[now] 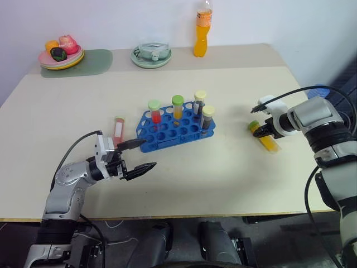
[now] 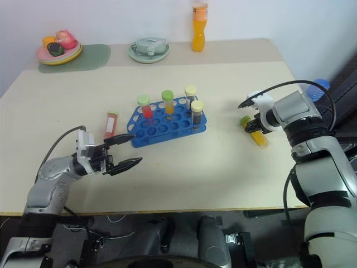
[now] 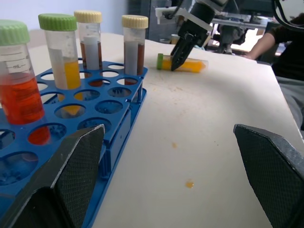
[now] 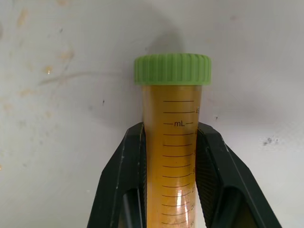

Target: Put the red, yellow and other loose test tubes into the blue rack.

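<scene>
A: Starting at the left, what do you see?
B: The left gripper [image 1: 140,156] hangs above the table [image 1: 223,184] with its jaws spread wide and nothing in them. Just beyond it a red test tube [image 1: 118,129] lies flat, its long axis running away from the robot, beside the left end of the blue rack [image 1: 175,132].
A: And the rack?
B: Four capped tubes stand upright in it.
A: The right side?
B: The yellow-orange tube [image 4: 172,142] lies on the table well right of the rack, green cap towards the rack, body angled towards the near right. The right gripper [image 1: 264,132] is clamped on that tube, one finger [image 4: 126,171] pressed against each side just below the cap
</scene>
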